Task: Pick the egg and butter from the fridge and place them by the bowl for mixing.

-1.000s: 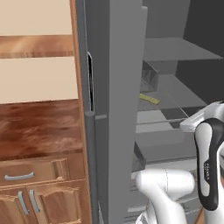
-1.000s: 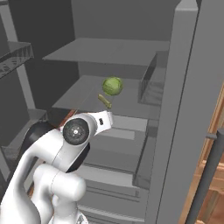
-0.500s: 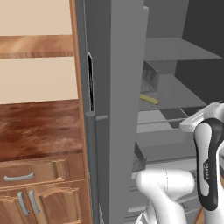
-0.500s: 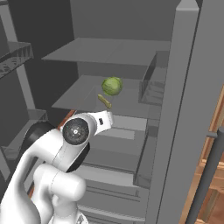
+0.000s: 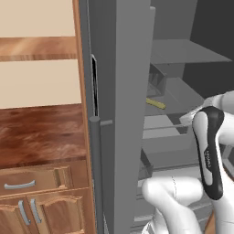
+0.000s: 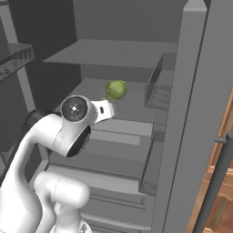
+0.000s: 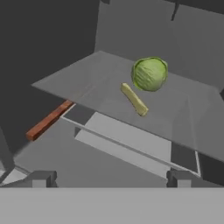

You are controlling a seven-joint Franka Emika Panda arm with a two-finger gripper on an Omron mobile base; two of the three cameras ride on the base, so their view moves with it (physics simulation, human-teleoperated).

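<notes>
fridge (image 6: 200, 113) stands open, arm reaching into its middle compartment. the base views look almost the same as a second ago: no drive of the base, but the arm has clearly shifted, so this reads as an approach to the shelf.

gripper (image 7: 109, 177) hangs in front of and a little above the shelf (image 7: 87, 83), spread wide with nothing between its tips; both tips sit at the bottom of the hand view, well apart from each other.

butter (image 7: 134, 99) lies flat on that shelf, a short yellow-olive stick, angled across it, one end just beside the green cabbage (image 7: 149, 73), possibly touching it; contact can't be settled. from the left base view the butter (image 5: 156, 103) shows as a yellow sliver on the shelf beyond the door edge. in the right base view the cabbage (image 6: 116, 89) sits just past the arm's wrist.

egg: not located.

an orange-brown bar (image 7: 49, 119) lies lower left of the shelf in the hand view; can't tell what it is.

judgement: task at its start, nothing picked. butter looks the likely first target. the cabbage crowding its far end could get nudged, so closing across the near half of the stick seems safer.
</notes>
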